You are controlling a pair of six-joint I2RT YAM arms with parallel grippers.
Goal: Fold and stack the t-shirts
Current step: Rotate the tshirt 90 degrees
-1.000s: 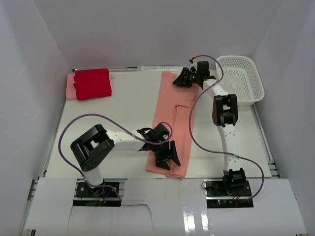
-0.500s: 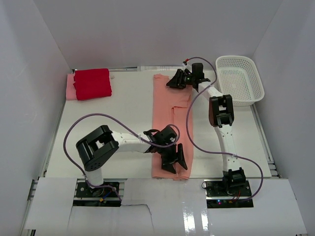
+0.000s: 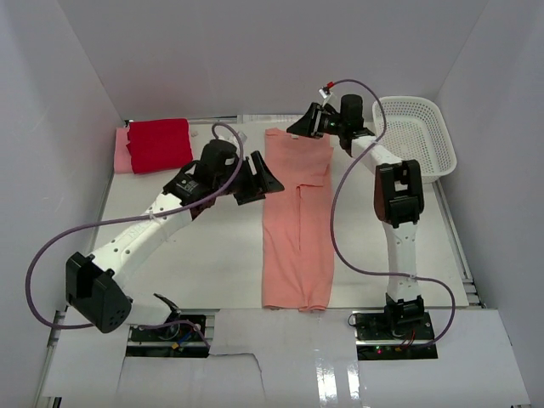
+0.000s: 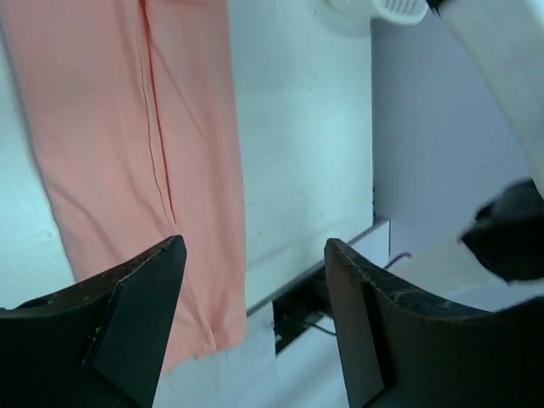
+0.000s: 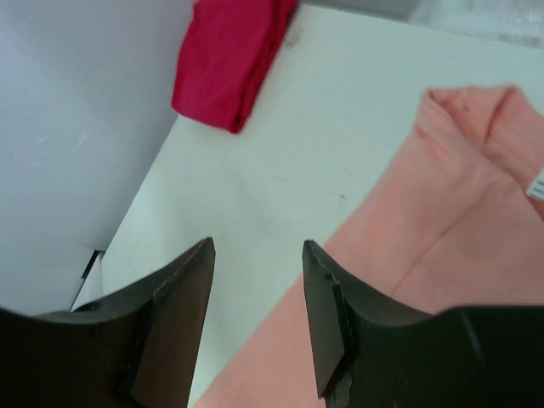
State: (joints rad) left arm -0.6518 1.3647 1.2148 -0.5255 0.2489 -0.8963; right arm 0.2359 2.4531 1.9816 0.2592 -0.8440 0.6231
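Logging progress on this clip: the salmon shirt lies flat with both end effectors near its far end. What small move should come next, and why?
Probably bring the left end effector and the right end effector, both open and empty, over the middle of the salmon t-shirt, still raised. It lies as a long narrow strip, so a crosswise fold looks due.
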